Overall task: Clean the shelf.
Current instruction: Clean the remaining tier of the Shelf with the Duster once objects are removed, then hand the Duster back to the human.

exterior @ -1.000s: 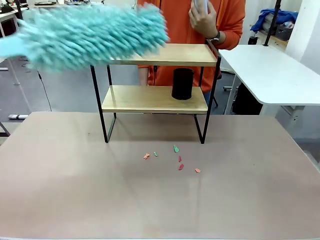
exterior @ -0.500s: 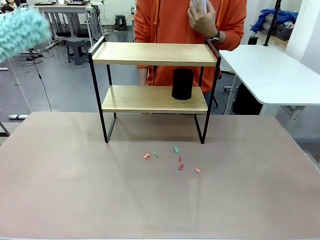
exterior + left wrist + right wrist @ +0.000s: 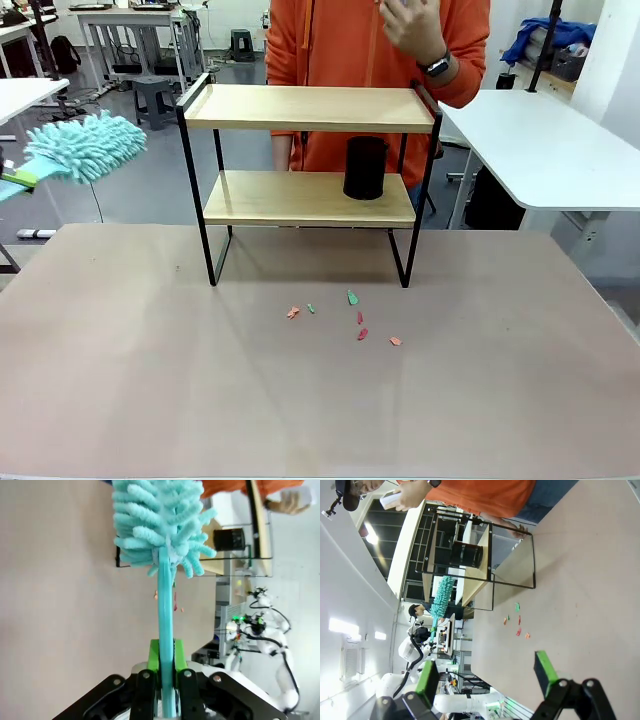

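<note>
Currently, item by item, as I see it from my station.

Shelf [image 3: 310, 108]: upright at the far middle of the table [image 3: 150, 380], both wooden boards level in the black frame.

Cup [image 3: 365, 167]: black, on the lower board, toward the shelf's right end.

Scraps [image 3: 352, 298]: a few small red, orange and green bits on the table just in front of the shelf, right of its middle.

Duster [image 3: 85, 148]: teal, with a fluffy head, in the air well to the left of the shelf and touching no part of it.

Left tool [image 3: 166, 650]: clamped on the duster's flat handle, a green pad on either side.

Right tool [image 3: 486, 675]: fingers wide apart with nothing between them, well apart from the shelf on its front side.

Person [image 3: 340, 60]: orange top, standing behind the shelf. One hand [image 3: 412, 28], with a watch on the wrist, is raised above the shelf's right end.
</note>
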`<state>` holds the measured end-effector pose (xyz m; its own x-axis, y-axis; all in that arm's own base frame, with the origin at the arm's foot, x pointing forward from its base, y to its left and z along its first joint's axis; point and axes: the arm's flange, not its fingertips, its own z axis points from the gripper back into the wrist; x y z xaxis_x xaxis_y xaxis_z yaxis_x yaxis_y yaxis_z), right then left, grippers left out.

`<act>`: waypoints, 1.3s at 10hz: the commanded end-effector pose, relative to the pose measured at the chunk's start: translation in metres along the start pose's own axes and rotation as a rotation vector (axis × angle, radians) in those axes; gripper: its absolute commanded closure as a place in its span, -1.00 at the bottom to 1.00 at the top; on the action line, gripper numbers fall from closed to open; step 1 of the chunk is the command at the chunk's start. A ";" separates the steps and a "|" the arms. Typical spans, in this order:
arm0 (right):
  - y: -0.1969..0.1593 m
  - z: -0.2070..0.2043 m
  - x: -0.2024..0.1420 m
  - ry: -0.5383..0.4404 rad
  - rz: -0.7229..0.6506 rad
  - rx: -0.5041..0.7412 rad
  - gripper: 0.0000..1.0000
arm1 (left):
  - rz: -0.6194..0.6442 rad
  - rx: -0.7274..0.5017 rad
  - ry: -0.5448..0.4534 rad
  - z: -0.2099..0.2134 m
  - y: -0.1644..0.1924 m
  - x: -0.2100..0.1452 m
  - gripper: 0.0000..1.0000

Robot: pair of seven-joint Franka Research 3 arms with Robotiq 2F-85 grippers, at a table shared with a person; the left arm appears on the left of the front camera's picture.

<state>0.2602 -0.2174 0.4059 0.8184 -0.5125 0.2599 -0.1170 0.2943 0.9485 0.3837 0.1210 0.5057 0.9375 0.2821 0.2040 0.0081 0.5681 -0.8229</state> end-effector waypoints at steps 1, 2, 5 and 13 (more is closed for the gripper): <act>0.001 -0.001 0.003 -0.014 0.026 0.019 -1.00 | -0.029 0.002 -0.030 0.041 -0.003 -0.021 0.74; 0.001 -0.001 0.003 -0.014 0.026 0.019 -1.00 | -0.029 0.002 -0.030 0.041 -0.003 -0.021 0.74; 0.001 -0.001 0.003 -0.014 0.026 0.019 -1.00 | -0.029 0.002 -0.030 0.041 -0.003 -0.021 0.74; 0.000 0.000 0.000 0.000 0.000 0.000 -1.00 | -0.026 0.003 -0.029 0.042 -0.003 -0.019 0.74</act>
<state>0.2601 -0.2174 0.4057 0.8185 -0.5127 0.2592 -0.1162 0.2941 0.9487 0.3511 0.1463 0.5260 0.9264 0.2901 0.2399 0.0304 0.5776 -0.8158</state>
